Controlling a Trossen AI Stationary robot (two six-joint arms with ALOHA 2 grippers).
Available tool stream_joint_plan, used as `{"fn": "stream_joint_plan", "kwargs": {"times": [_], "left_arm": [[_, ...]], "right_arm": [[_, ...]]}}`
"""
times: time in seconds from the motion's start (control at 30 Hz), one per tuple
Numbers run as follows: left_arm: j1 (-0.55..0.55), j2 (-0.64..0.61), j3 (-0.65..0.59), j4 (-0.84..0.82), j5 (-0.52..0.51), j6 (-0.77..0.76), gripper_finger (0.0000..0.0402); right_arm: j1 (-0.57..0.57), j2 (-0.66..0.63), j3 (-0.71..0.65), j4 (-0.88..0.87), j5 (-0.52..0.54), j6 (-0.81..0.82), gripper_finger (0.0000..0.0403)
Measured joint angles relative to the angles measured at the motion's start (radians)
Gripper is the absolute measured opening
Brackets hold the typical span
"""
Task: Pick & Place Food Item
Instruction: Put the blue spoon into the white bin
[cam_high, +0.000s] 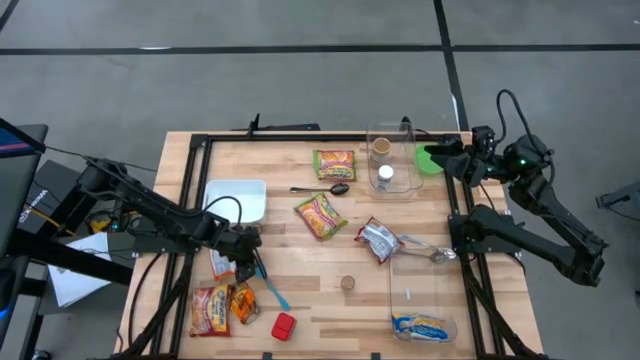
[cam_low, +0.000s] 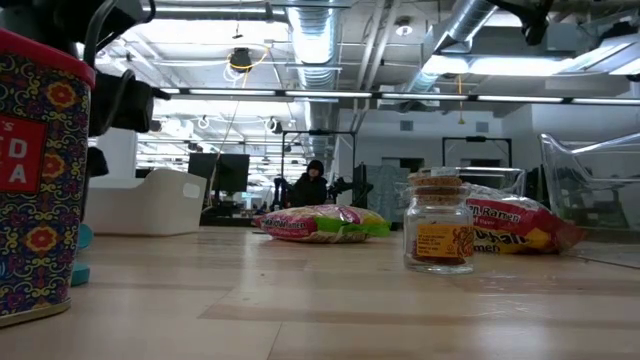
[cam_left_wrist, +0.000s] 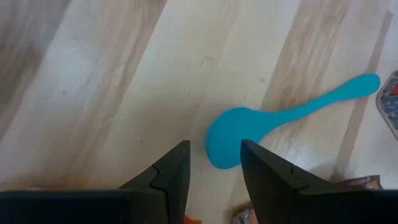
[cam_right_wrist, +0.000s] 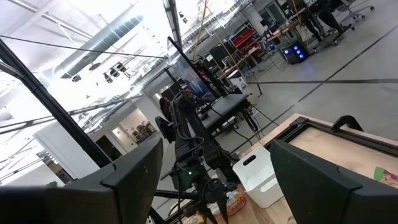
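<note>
Left gripper (cam_high: 244, 268): fingers apart, nothing held, poised over blue spoon (cam_left_wrist: 273, 124); noodle packet (cam_high: 210, 308) lies just beyond, nearer this arm.

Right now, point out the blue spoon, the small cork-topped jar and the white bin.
blue spoon (cam_left_wrist: 231, 144), left wrist view, on its bowl.
cork-topped jar (cam_low: 440, 240), low view, on its yellow label.
white bin (cam_high: 236, 199), high view, on its inside floor.
</note>
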Motion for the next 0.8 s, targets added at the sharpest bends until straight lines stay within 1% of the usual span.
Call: {"fn": "stream_joint_plan", "kwargs": {"times": [0.07,0.2,0.27,0.47,0.6,0.8], "left_arm": [[0.0,0.0,-0.012,0.017,0.006,-0.016,0.0136],[0.0,0.0,-0.039,0.089,0.06,-0.026,0.0136],[0.0,0.0,-0.051,0.118,0.071,-0.042,0.0136],[0.0,0.0,-0.087,0.131,0.059,-0.094,0.0136],[0.0,0.0,-0.094,0.19,0.055,-0.095,0.0136],[0.0,0.008,-0.094,0.197,0.053,-0.094,0.0136]], "right_arm": [[0.0,0.0,0.0,-0.008,0.0,0.0,0.0291],[0.0,0.0,0.0,-0.024,0.0,-0.001,0.0291],[0.0,0.0,0.0,-0.026,0.0,-0.001,0.0291],[0.0,0.0,0.0,-0.026,0.0,-0.003,0.0291],[0.0,0.0,0.0,-0.027,0.0,-0.003,0.0291],[0.0,0.0,0.0,-0.028,0.0,-0.008,0.0291]]}}
